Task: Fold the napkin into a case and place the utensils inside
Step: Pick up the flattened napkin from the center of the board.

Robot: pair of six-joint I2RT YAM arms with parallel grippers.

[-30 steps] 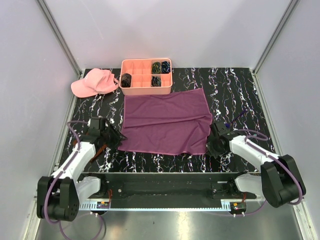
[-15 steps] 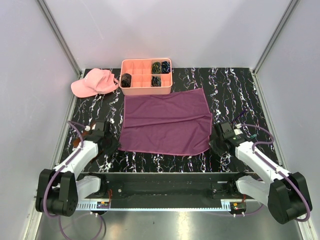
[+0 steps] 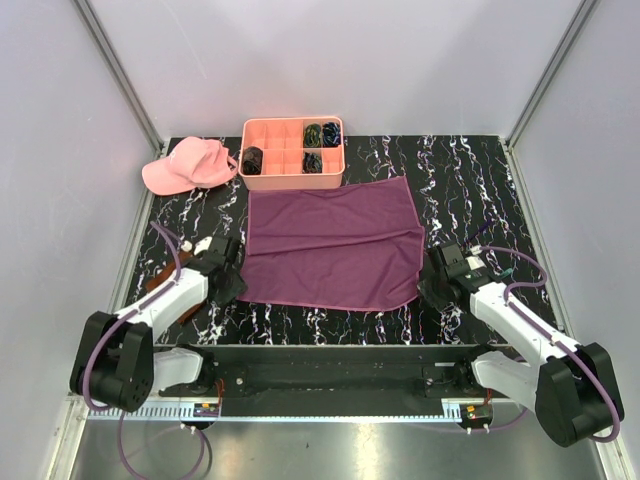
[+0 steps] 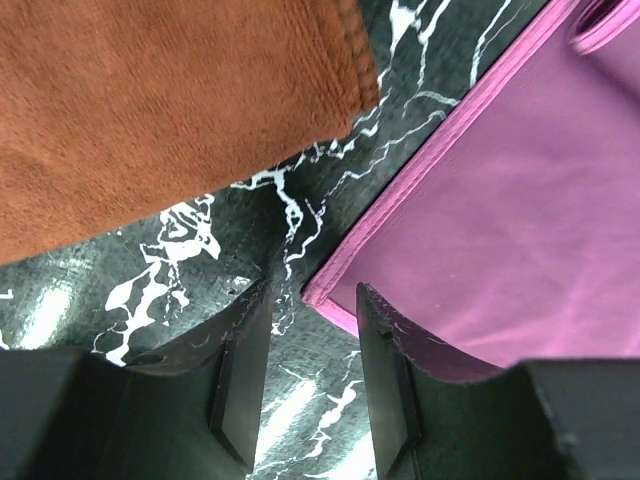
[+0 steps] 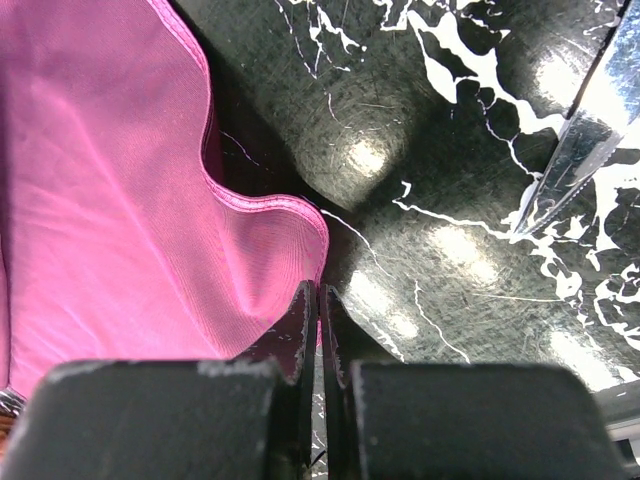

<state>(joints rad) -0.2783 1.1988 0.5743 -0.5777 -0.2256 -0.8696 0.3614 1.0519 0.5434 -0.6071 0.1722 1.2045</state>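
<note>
**Left gripper (image 4: 312, 300) moving in on the napkin (image 3: 335, 245)**

Since a second ago the left gripper has been coming down by the napkin's left edge. It is now sitting at the napkin's near-left corner, fingers apart and straddling it. The right gripper (image 5: 318, 295) is pinching the near-right corner, which is curling up. Both forearms are lying low, angled inward. One napkin is lying spread mid-table, with one rust-brown cloth (image 4: 150, 100) near its left corner. One silvery utensil (image 5: 565, 165) is showing beyond the right gripper. Farther back are one pink cap (image 3: 190, 165) and one tray (image 3: 293, 181) holding four dark bundles (image 3: 252, 157).
</note>
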